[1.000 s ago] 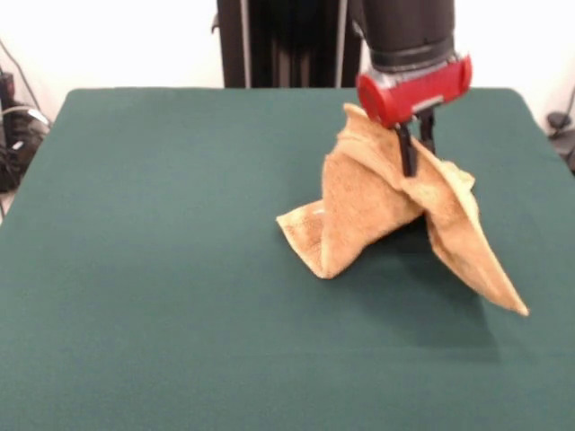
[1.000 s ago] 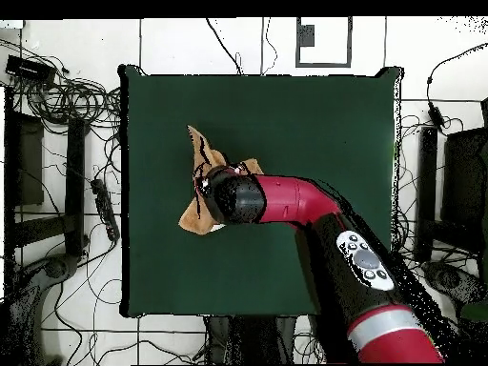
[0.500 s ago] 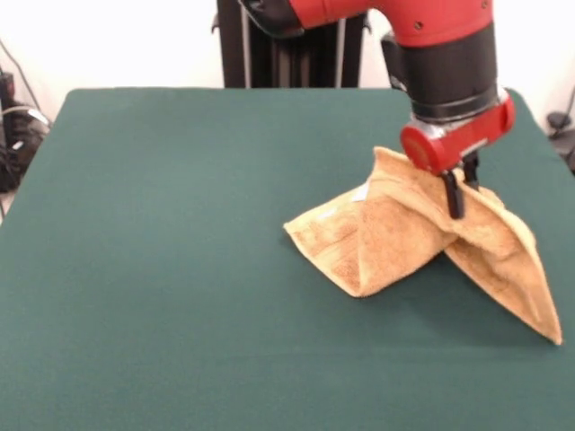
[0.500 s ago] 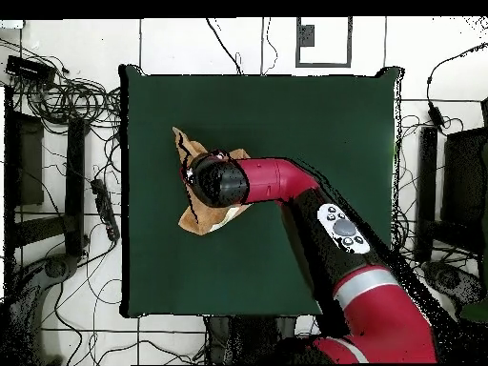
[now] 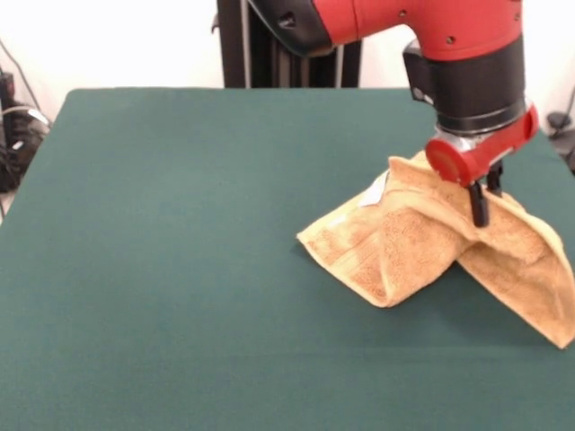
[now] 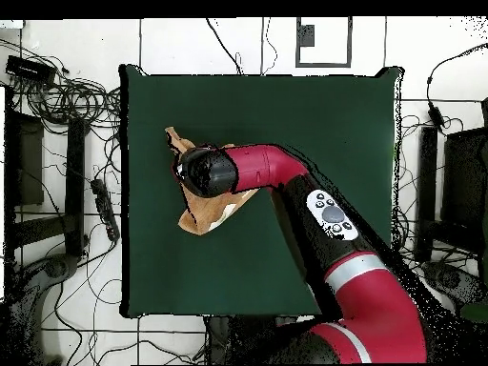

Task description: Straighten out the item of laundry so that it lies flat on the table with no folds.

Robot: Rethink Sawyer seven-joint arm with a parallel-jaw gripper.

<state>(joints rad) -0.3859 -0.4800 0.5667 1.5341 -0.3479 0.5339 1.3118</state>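
In the front view, the orange-tan towel (image 5: 422,247) sits on the right side of the green table (image 5: 180,269), pulled up into a tent-like peak. One thick fold drapes down toward the middle of the table and another flap runs out to the right, where the picture edge cuts off its corner. A small white tag (image 5: 375,191) shows on the far slope, but no writing can be read. The gripper (image 5: 482,199) hangs from the red arm, its dark fingers (image 5: 479,205) pinching the towel's ridge. In the overhead view, the towel (image 6: 205,214) lies near the table's (image 6: 315,124) left edge, crumpled and mostly hidden under the arm's black wrist, which also covers the gripper.
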